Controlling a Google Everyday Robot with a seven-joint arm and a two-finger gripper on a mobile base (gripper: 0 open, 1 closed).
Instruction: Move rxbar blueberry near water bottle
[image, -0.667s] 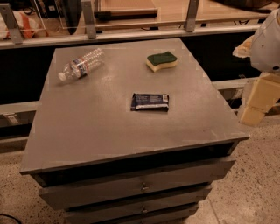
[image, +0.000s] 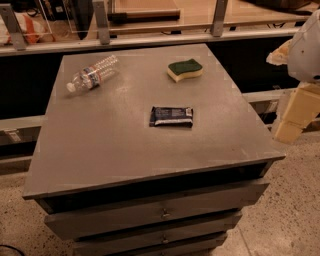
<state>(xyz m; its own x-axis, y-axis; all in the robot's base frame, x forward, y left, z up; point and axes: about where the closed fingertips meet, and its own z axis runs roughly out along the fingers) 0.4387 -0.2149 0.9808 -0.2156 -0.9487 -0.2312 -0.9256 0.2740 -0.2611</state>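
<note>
- The rxbar blueberry (image: 171, 116) is lying on the table (image: 100, 150), well apart from the water bottle (image: 92, 74).
- The gripper (image: 292, 114) is hanging beyond the table's right side; whether it is open or closed, I cannot tell.

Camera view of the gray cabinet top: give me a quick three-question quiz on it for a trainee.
1. True or false: the rxbar blueberry touches the water bottle.
2. Which lies nearest the sponge: A rxbar blueberry, B water bottle, C gripper?
3. Fill in: the gripper hangs beside the cabinet at the picture's ____ edge.
Key: 1 false; 2 A; 3 right.
</note>
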